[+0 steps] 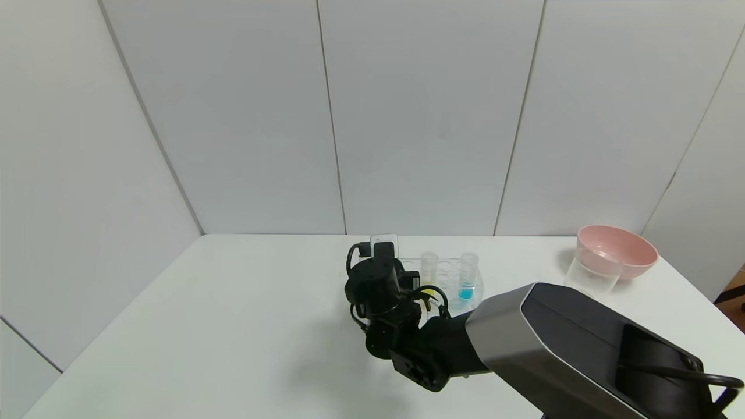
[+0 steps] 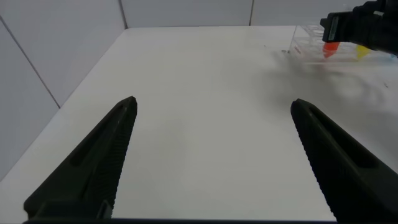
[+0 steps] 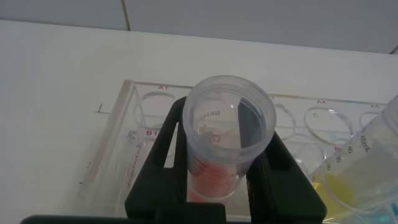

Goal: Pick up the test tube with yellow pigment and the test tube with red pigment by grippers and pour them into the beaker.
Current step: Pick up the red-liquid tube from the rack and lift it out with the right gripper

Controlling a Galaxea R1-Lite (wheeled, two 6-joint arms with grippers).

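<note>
Pinching the test tube with red pigment (image 3: 219, 163) at the rack's (image 3: 134, 134) nine-o'clock end, your right gripper (image 3: 221, 180) holds light, slippery plastic below its open mouth; lift upright. Left gripper (image 2: 211, 155) idles spread.

The white worktop (image 1: 204, 326) is lying open across the lower left of the head frame. Toward the centre, the black-and-silver right arm (image 1: 524, 343) is reaching in from the lower right and blocking the near approach to the clear many-holed plastic rack (image 1: 451, 279). Its right pincer (image 3: 224, 186) is crowding the rack's left end. At the upper right, a pink round bowl (image 1: 618, 250) and a clear tapered plastic beaker (image 1: 591, 278) are standing touching, narrowing passage there.
</note>
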